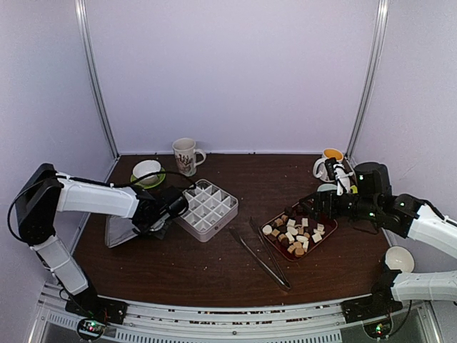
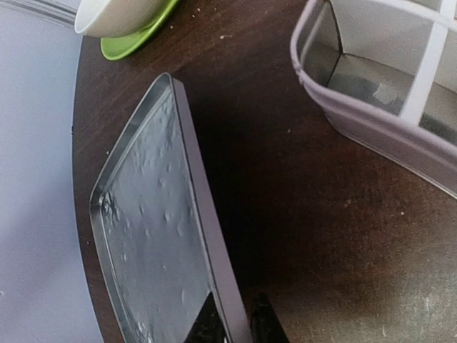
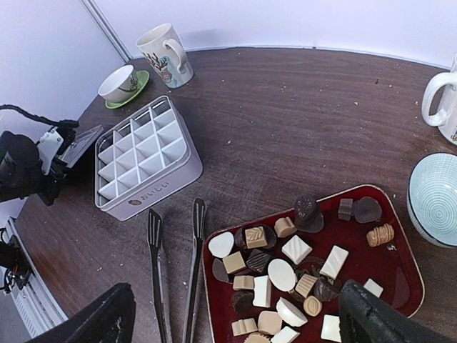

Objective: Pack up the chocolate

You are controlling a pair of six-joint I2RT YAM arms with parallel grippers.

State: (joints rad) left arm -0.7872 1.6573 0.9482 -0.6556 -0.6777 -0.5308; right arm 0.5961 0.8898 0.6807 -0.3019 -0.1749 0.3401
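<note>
Brown counter (image 1: pixel 250 171): dark wood grain, with pale panels on its left, far and right sides.
Left arm (image 1: pixel 93 196): white and black, reaching from the near left corner toward the box. The left fingers (image 2: pixel 264 325) pinch one long edge of the lid, one tip on each side of its rim.
Right arm (image 1: pixel 421 218): comes in from the right. The right fingers (image 3: pixel 93 321) are spread wide above the tray.
Box (image 1: pixel 207 209): white, divided into a grid of small compartments, left of centre.
Tray (image 3: pixel 396 264): red with rounded corners, right of centre, well apart from the box.
Lid (image 2: pixel 150 236): shallow grey plastic, just left of the box and not touching it.
Tongs (image 3: pixel 194 257): long and dark, lying on the counter between box and tray, just beside the tray's left edge.
Patterned mug (image 1: pixel 186 156): upright, far of the box.
White cup (image 1: pixel 146 170): on a green saucer, far left.
Second mug (image 1: pixel 330 163): far right.
Pale blue bowl (image 3: pixel 435 200): just right of the tray.
Chocolate (image 3: pixel 296 250): dark brown, tan and white pieces scattered across the red tray.
</note>
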